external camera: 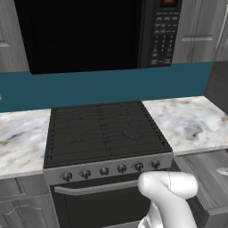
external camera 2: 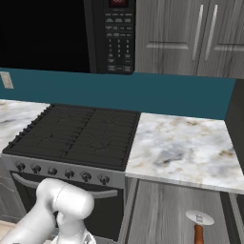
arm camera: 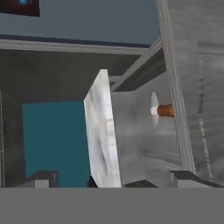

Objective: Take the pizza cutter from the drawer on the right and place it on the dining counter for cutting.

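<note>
Hand view, left to right from my gripper point(arm camera: 113, 181): my two dark fingertips point(arm camera: 41, 178) sit far apart at the bottom edge with nothing between them, so I am spread wide and carrying nothing. Straight ahead of my left tip, reaching to its right, is the flat teal backsplash wall point(arm camera: 54, 140). Straight ahead between my tips, the white beige-veined marble worktop point(arm camera: 101, 135) appears edge-on as a pale slab. Right of that, ahead of my right tip, is the shallow dark-grey drawer with grey inside point(arm camera: 135, 140), pulled out. The small pizza cutter with round silver wheel and short reddish-brown handle point(arm camera: 159, 110) lies on the drawer floor, well apart from my tips, wheel toward the worktop, handle pointing away.

Left base view: black gas stove with round knobs point(external camera: 104, 133), black microwave point(external camera: 89, 33) above it.

Right base view: the stove point(external camera 2: 76, 136), then the worktop point(external camera 2: 183, 147), then the open drawer point(external camera 2: 162, 214) below it with the cutter point(external camera 2: 199, 224) lying inside, handle toward the camera.
</note>
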Motion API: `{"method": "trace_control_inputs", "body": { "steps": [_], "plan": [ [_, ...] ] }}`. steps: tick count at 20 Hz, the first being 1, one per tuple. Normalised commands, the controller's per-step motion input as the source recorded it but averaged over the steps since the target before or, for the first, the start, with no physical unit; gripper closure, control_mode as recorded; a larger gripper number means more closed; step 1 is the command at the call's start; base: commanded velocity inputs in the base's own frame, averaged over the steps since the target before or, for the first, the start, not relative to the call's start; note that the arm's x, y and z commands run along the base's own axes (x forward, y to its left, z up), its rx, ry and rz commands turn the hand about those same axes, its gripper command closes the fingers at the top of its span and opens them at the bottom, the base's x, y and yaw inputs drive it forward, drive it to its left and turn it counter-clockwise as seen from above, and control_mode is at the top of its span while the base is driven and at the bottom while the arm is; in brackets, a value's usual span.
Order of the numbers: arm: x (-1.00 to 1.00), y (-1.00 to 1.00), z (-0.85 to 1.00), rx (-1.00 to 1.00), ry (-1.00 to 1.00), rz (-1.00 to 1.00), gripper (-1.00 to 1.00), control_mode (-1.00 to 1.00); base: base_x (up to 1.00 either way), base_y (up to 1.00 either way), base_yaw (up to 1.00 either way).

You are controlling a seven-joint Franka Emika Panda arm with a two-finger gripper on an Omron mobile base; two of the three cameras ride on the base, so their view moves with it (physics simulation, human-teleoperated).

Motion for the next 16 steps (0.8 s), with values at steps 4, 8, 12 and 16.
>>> {"method": "trace_control_inputs", "body": {
  "steps": [4, 8, 12, 16],
  "plan": [
    [0.41, 0.26, 0.86, -0.04, 0.13, 0.00, -1.00, -1.00, 0.00, 0.00, 0.00],
    [0.52, 0.42, 0.52, -0.13, 0.20, 0.00, -1.00, -1.00, 0.00, 0.00, 0.00],
    [0.95, 0.47, 0.33, -0.08, 0.23, 0.02, -1.00, -1.00, 0.00, 0.00, 0.00],
    [0.99, 0.48, 0.04, -0.10, 0.20, 0.07, -1.00, -1.00, 0.00, 0.00, 0.00]
  ]
}}
